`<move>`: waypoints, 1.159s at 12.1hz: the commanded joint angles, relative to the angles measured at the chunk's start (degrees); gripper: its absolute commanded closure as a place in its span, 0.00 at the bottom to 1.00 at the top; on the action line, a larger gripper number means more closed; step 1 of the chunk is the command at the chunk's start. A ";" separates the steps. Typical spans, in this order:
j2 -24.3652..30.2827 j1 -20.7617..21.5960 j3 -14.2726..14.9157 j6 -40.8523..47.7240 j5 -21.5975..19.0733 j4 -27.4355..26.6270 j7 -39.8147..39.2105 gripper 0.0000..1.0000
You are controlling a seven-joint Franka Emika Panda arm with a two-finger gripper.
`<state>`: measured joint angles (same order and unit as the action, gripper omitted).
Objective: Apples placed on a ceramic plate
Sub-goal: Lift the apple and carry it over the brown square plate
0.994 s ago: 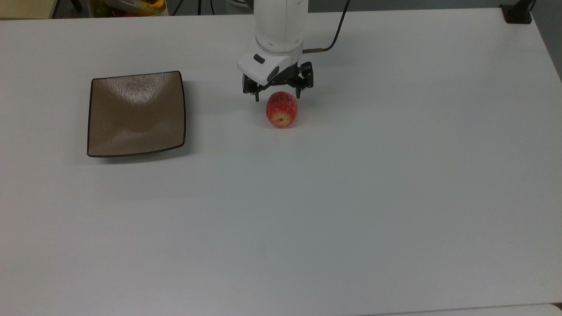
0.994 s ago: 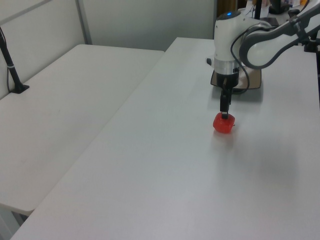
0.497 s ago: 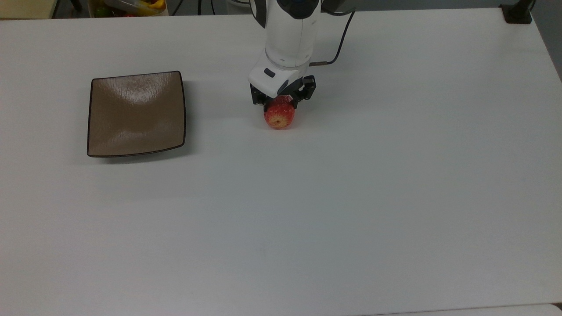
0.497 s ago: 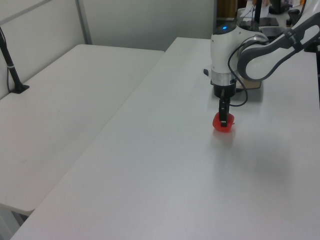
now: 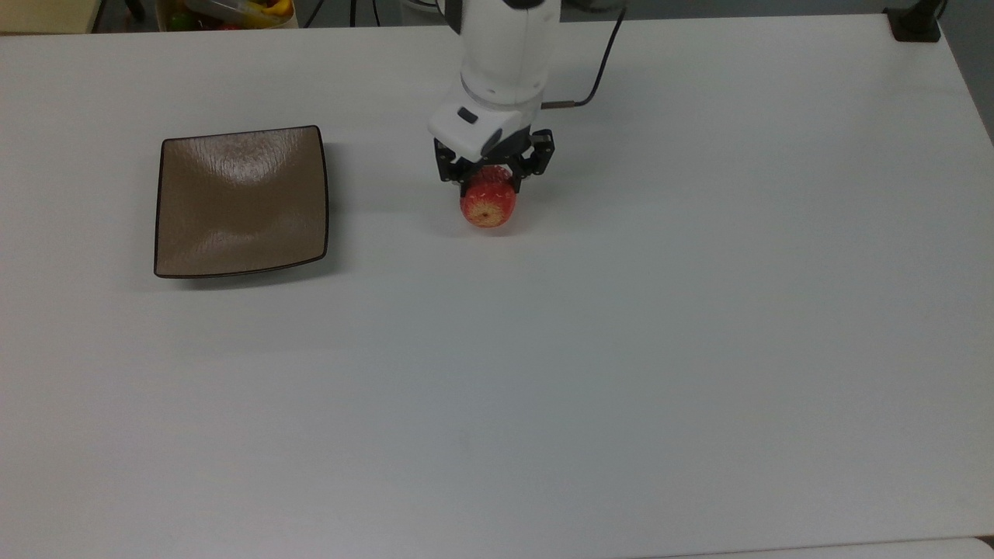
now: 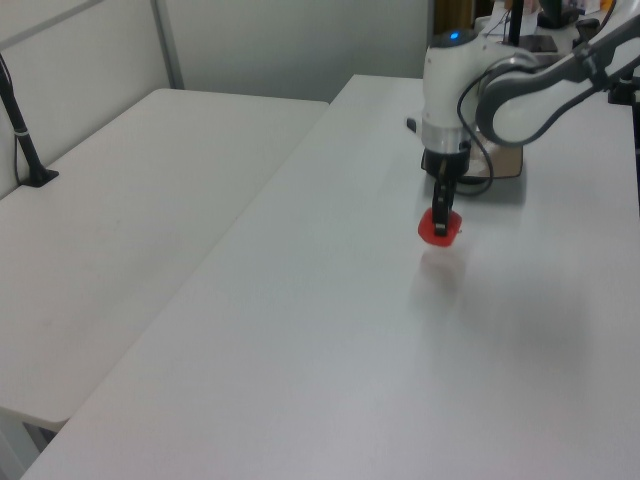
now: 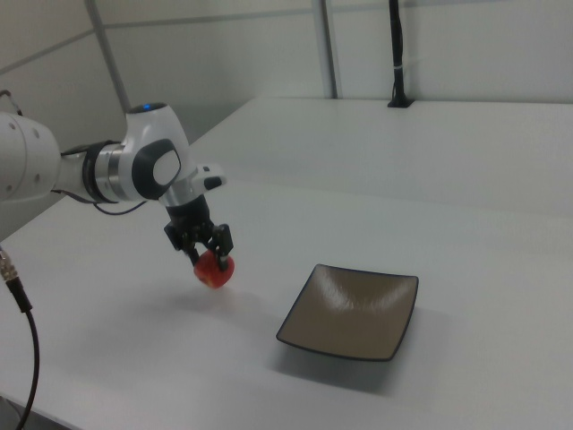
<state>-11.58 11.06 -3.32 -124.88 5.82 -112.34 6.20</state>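
Since 1.0 s ago: gripper [image 5: 488, 177] has descended, clamped apple [image 5: 488, 206], lifted it off table [image 5: 621, 349] | apple well apart from plate [image 5: 241, 202] | risk: round apple slips during carry to plate.

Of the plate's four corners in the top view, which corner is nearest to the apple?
The plate's lower right corner in the top view; it points toward the apple held in the gripper.
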 commanded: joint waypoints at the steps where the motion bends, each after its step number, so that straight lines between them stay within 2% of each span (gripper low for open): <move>1: 7.61 -3.66 -0.02 -0.28 0.86 -1.39 1.19 0.57; 3: 8.94 -6.82 1.03 -0.19 0.86 -1.30 0.49 0.56; 4: 8.68 -8.06 2.51 -0.71 1.04 -1.39 0.22 0.56; 9: 7.63 -11.58 7.09 -0.89 1.12 -1.21 -4.60 0.56; 11: 5.79 -12.98 7.71 -1.07 1.30 -1.04 -6.19 0.56; 14: 0.87 -14.84 7.71 -4.66 4.90 -1.04 -6.64 0.55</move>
<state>-7.54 -3.17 4.07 -125.71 8.59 -113.05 0.46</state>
